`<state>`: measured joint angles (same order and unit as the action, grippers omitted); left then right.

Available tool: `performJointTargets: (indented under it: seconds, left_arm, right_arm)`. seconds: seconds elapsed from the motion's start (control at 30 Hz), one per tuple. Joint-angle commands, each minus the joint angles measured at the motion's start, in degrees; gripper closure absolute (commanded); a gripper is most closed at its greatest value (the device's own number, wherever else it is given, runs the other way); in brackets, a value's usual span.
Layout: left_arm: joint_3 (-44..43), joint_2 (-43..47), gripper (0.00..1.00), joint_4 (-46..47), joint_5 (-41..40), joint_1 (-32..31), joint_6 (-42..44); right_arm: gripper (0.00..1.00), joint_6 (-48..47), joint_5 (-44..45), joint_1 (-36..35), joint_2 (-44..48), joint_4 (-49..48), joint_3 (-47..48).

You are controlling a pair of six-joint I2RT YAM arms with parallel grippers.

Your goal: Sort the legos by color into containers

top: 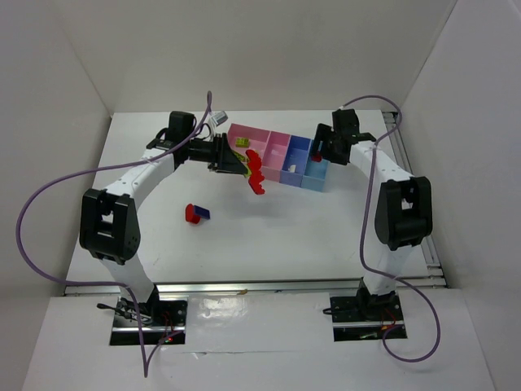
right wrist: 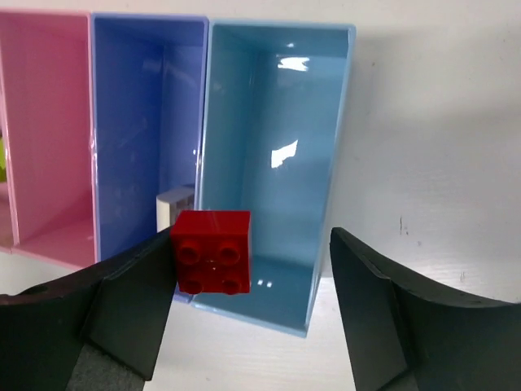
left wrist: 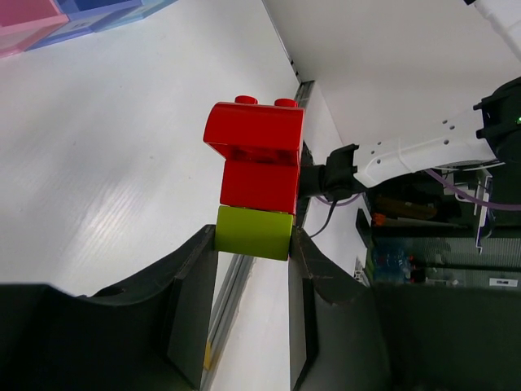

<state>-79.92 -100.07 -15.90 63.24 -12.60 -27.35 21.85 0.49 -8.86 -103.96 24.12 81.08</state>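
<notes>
**Table** (top: 269, 236): white, walled on three sides.

**Loose red brick** (top: 192, 213) and **loose blue brick** (top: 203, 214): on the table left of centre, touching each other, well apart from the bins.

**Left gripper** (left wrist: 253, 244): jaws clamped on the green brick (left wrist: 254, 230), one finger on each side. The brick is held above the table, near the front of the pink bins.

**Red stack** (left wrist: 259, 155): red bricks seated on the green brick, studs pointing away from the gripper. Nothing else touches the stack.

**Large pink bin** (top: 259, 133): left end of the joined row, at the far side of the table. The binned green bricks lie in it.

**Small pink bin** (top: 277, 155): just right of the large one.

**Blue bin** (right wrist: 130, 106): next in the row. The cream brick (right wrist: 173, 208) stands inside at its near end, against the wall shared with the light-blue bin.

**Light-blue bin** (right wrist: 277, 106): right end of the row.

**Right gripper** (right wrist: 252, 244): over the near end of the light-blue bin, jaws apart.

**Square red brick** (right wrist: 212, 251): four studs facing the wrist camera, against one finger with a wide gap to the other. It is over the light-blue bin's near corner beside the blue bin. Cannot tell whether it rests on anything.
</notes>
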Motion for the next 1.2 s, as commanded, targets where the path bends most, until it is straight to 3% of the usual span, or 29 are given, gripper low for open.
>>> performJointTargets:
  seconds: [0.0,0.23,0.33,0.37,0.43,0.47,0.53,0.57,0.6,0.63,0.67,0.8,1.17]
  left_arm:
    - [-2.43,-0.47,1.0,-0.27,1.53,0.3,0.46]
    - [-2.43,-0.47,1.0,-0.8,1.53,0.3,1.07]
    - [-2.43,-1.0,1.0,-0.8,1.53,-0.31,1.07]
    - [-2.43,-1.0,1.0,-0.8,1.53,-0.32,1.07]
    - [-2.96,-1.0,1.0,-0.8,2.05,-0.85,1.07]
    - [-2.96,-1.0,1.0,-0.8,2.06,-0.85,1.86]
    - [-3.49,-1.53,1.0,-1.59,2.06,-1.37,2.39]
    - [-3.49,-1.53,1.0,-2.11,2.67,-1.37,2.39]
    - [-3.49,-1.53,1.0,-2.12,3.37,-1.37,2.39]
    - [-3.49,-2.05,1.0,-2.12,3.38,-1.98,2.39]
    - [-3.49,-2.06,1.0,-2.12,4.07,-1.99,2.92]
    - [-3.49,-2.06,1.0,-2.12,5.13,-2.52,2.92]
    - [-4.54,-1.53,1.0,-2.12,7.07,-3.57,3.98]
  right_arm:
    - [0.19,-1.02,1.62,-0.37,-1.15,0.22,3.91]
    - [0.29,-1.54,-1.19,-0.89,5.79,-2.94,-0.13]
    - [0.41,-1.54,-0.58,-0.89,5.79,-1.28,-0.22]
    - [0.5,-2.15,-2.32,-0.89,5.79,-1.27,-0.22]
    - [0.52,-3.03,-6.27,-1.41,8.07,-3.27,-0.75]
    - [0.51,-4.69,-14.04,-1.42,9.03,-4.51,-2.23]
    - [0.35,-6.02,-24.08,-1.42,11.57,-9.06,-2.94]
    - [0.27,-6.03,-34.58,-1.42,11.59,-10.57,-2.94]
    - [0.14,-6.03,-39.29,-1.42,12.11,-12.59,-2.94]
    - [0.1,-5.5,-43.6,-1.94,11.33,-13.13,-2.16]
    - [0.08,-5.5,-50.78,-1.95,10.54,-13.13,-1.46]
    - [0.03,-4.8,-60.5,-4.66,7.73,-14.36,0.83]
    - [0.03,-5.5,-68.6,-8.8,2.8,-14.36,3.83]
